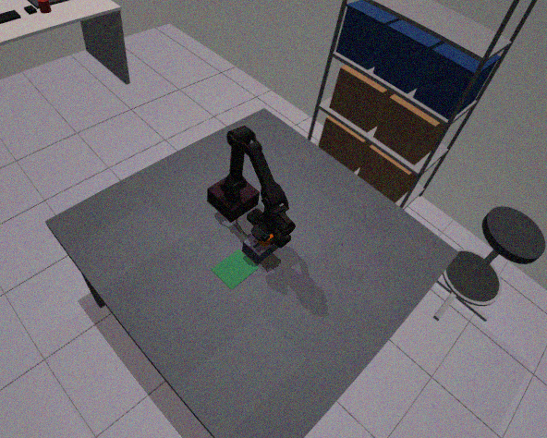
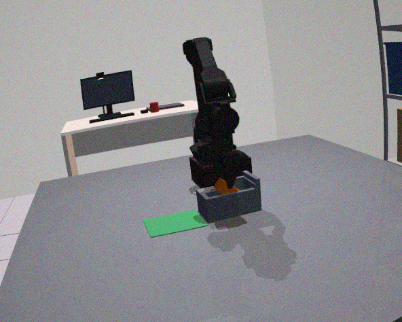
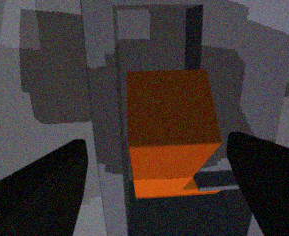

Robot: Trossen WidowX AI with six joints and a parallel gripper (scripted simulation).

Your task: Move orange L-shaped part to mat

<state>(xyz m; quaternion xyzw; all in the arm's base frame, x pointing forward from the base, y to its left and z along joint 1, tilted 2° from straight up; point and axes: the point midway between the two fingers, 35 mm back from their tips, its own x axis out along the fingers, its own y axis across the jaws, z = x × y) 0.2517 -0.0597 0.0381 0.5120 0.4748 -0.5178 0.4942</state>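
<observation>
The orange part [image 1: 270, 237] [image 2: 221, 185] [image 3: 169, 110] is tilted in the grey tray [image 1: 260, 256] [image 2: 232, 206] [image 3: 114, 205]. One end stands raised above the tray's rim and the other end is down in the pocket. My gripper [image 3: 157, 146] is open, one finger on each side of the part, with a visible gap on both sides in the wrist view. In the exterior view a finger is low over the tray, in front of the part. The lower end is largely hidden. The green mat [image 1: 234, 270] [image 2: 173, 223] is bare apart from shadow.
The mat lies against the tray's near left side in the exterior view. The tray has a raised wall [image 2: 252, 176] at its right end. The arm's dark base [image 1: 232, 200] stands behind the tray on the grey table [image 1: 193, 339] [image 2: 107, 270].
</observation>
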